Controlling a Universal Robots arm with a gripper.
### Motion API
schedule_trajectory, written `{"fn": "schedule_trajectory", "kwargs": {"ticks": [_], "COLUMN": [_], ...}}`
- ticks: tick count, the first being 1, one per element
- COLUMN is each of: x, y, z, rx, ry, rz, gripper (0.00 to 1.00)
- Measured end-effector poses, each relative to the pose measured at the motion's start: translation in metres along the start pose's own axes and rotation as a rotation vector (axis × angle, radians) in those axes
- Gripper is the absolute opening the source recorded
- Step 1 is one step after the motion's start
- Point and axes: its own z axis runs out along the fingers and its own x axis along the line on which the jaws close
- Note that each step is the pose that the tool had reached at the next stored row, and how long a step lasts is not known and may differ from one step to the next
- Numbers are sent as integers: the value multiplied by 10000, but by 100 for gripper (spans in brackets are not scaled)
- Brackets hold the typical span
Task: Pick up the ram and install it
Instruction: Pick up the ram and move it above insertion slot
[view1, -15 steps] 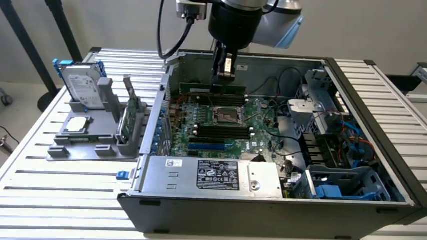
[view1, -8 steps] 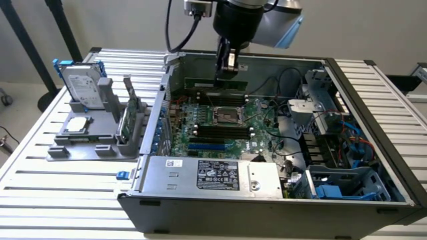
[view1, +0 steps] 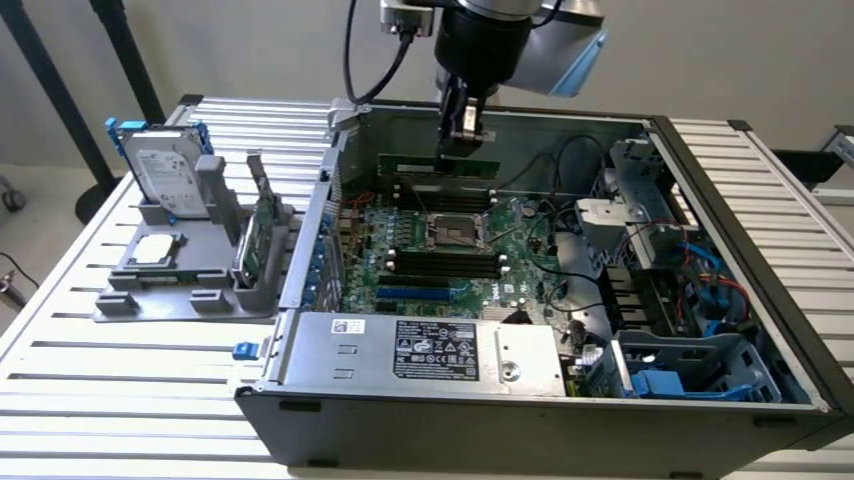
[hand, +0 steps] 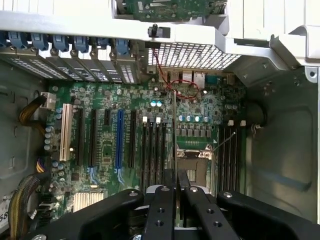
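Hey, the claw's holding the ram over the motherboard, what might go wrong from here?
The ram, held by the claw, hangs close beside the CPU socket, not clearly over a memory slot. If lowered misaligned, it might strike the socket. The claw grips one short stretch, so the stick may tilt.

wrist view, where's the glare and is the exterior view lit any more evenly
Wrist view: the case rim glares near white, while the motherboard is dimmer and the black tool, shut on the ram, reads as a dark mass. Exterior view: soft, even light with no hard shadows; the table slats are bright, the inside of the case darker.
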Motion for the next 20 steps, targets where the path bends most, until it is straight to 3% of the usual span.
{"fn": "schedule_trajectory", "kwargs": {"ticks": [7,10,14,20], "x": [6,9,12,18], "y": [-85,-105,-125,-140], "z": [72,110,152,212], "rx": [24,65,162,360], "ry": [68,72,99,141], "rz": [247,314,357,434], "gripper": [14,14,14,14]}}
